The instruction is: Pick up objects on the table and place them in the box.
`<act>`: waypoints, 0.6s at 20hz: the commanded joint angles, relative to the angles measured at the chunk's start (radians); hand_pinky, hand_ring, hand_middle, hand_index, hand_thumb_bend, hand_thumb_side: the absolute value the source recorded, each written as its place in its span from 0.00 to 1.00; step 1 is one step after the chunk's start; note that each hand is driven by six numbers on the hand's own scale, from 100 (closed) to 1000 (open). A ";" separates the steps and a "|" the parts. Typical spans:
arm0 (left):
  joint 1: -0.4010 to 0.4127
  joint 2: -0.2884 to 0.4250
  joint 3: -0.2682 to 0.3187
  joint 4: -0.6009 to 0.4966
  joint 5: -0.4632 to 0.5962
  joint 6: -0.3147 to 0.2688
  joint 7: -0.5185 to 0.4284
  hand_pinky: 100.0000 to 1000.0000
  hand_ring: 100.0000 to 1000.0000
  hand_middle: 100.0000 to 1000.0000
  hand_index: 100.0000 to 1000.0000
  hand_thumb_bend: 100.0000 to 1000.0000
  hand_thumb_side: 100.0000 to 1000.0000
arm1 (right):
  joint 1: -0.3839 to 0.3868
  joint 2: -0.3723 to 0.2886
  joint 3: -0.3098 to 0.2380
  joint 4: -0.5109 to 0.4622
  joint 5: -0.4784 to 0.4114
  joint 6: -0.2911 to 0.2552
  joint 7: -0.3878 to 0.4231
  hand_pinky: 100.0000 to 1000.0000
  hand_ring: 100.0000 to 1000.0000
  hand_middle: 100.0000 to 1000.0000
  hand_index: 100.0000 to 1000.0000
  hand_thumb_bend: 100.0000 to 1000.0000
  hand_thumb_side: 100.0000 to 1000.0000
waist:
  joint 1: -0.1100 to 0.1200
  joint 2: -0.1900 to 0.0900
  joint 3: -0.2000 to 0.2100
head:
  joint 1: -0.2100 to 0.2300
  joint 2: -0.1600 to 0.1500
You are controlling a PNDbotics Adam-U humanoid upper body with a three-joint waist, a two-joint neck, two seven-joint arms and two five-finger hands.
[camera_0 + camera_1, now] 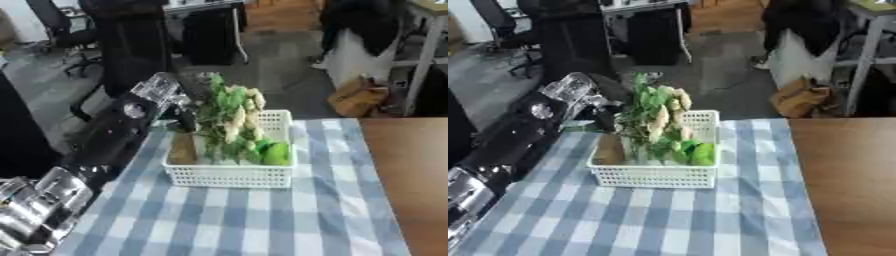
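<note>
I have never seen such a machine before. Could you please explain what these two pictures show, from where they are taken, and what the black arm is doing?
Both pictures come from one stereo camera in the head of a humanoid robot, which a person drives. They show the same moment, from the left eye and the right eye, looking down at a table.

The black and silver arm on the left is the robot's left arm. Its left hand reaches to a bunch of flowers with green leaves, standing in a white basket. Whether the fingers grip the bunch I cannot tell. A green round thing also lies in the basket. The basket rests on a blue checked cloth. The right hand is not visible.
</note>
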 commanded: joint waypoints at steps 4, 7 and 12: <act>-0.039 0.013 0.019 -0.011 -0.003 -0.007 0.011 1.00 1.00 1.00 1.00 0.08 0.65 | 0.001 -0.026 -0.004 -0.015 -0.007 0.000 0.001 0.69 0.74 0.57 0.58 0.00 0.89 | -0.014 -0.012 0.002 | 0.000 -0.001; -0.044 0.017 0.020 -0.025 0.024 -0.011 0.012 1.00 1.00 1.00 1.00 0.06 0.67 | 0.002 -0.026 -0.006 -0.015 -0.007 0.000 0.000 0.69 0.74 0.57 0.58 0.00 0.89 | -0.014 -0.013 0.003 | -0.001 0.002; -0.060 0.015 0.037 -0.044 0.169 -0.013 -0.072 1.00 1.00 1.00 1.00 0.24 0.91 | 0.006 -0.026 -0.006 -0.015 -0.007 0.000 0.000 0.69 0.74 0.57 0.58 0.00 0.89 | -0.014 -0.016 0.007 | 0.001 0.005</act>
